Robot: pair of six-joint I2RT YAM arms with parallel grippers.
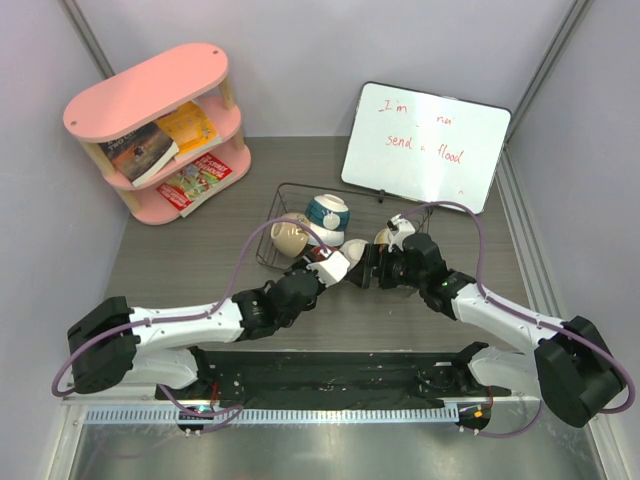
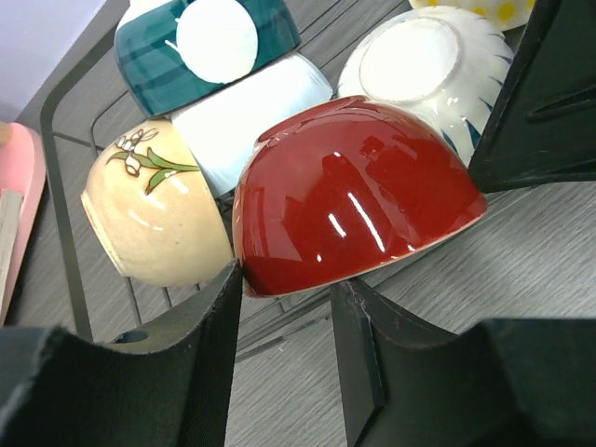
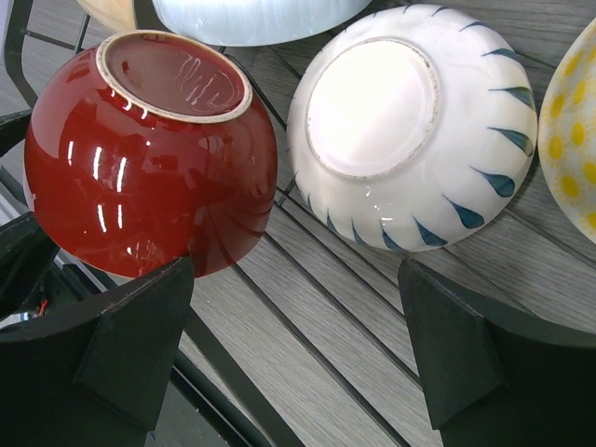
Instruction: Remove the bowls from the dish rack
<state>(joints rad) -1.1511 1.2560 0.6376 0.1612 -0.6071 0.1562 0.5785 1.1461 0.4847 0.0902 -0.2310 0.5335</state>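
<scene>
We see the left arm (image 1: 190, 322) and right arm (image 1: 500, 315) stretched forward, converging at the near edge of the dish rack (image 2: 56, 177). The left gripper (image 2: 291, 284) has its jaws partly spread at the rim of the red bowl (image 2: 354, 196), which lies tipped inside the rack. The right gripper (image 3: 296, 270) gapes wide beside it.

Both arms reach from their bases at the near edge of the tabletop (image 1: 190, 260) toward its middle. The left arm (image 1: 190, 322) stretches low and to the right, and the right arm (image 1: 500, 312) stretches to the left, so the two wrists almost meet tip to tip. The left gripper (image 2: 291, 284) points away from the near edge, its jaws partly apart with a narrow gap between the black fingers (image 2: 209, 354). The right gripper (image 3: 296, 275) has its jaws spread wide.
</scene>
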